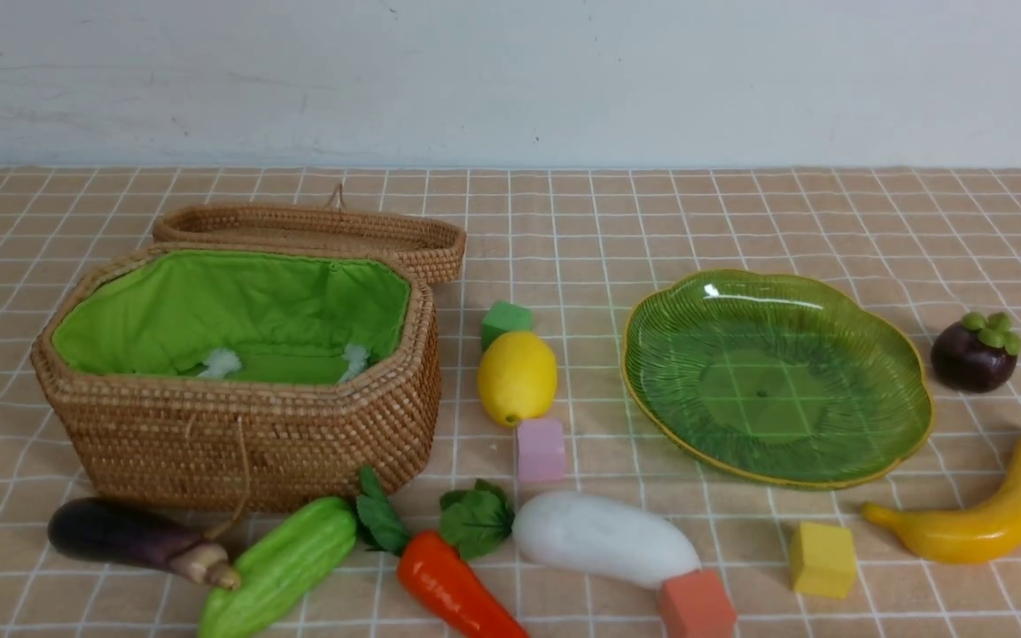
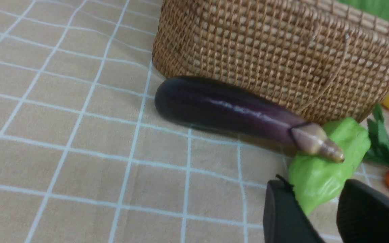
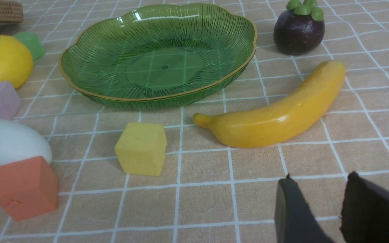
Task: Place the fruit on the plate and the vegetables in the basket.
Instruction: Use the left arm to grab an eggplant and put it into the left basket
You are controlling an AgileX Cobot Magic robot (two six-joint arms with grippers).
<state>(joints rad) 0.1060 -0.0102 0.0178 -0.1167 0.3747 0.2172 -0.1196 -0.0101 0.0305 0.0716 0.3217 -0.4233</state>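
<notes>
The wicker basket [image 1: 236, 425] stands open at the left, its green lining bare. In front of it lie the eggplant [image 1: 134, 540], gourd [image 1: 284, 567], carrot [image 1: 453, 589] and radish [image 1: 604, 536]. The green plate [image 1: 776, 377] holds nothing. A lemon [image 1: 517, 377] sits left of it, a mangosteen [image 1: 974, 354] and banana [image 1: 980, 518] to its right. My left gripper [image 2: 314, 184] is open just short of the gourd's [image 2: 322, 175] end, with the eggplant [image 2: 228, 111] beyond. My right gripper [image 3: 320, 177] is open over bare cloth near the banana [image 3: 275, 114]. Neither gripper shows in the front view.
Foam cubes lie among the toys: green [image 1: 505, 321] behind the lemon, pink [image 1: 540, 449] in front of it, orange [image 1: 697, 605] against the radish, yellow [image 1: 822, 559] in front of the plate, left of the banana. The basket's lid [image 1: 315, 232] lies open behind it. A white wall bounds the far side.
</notes>
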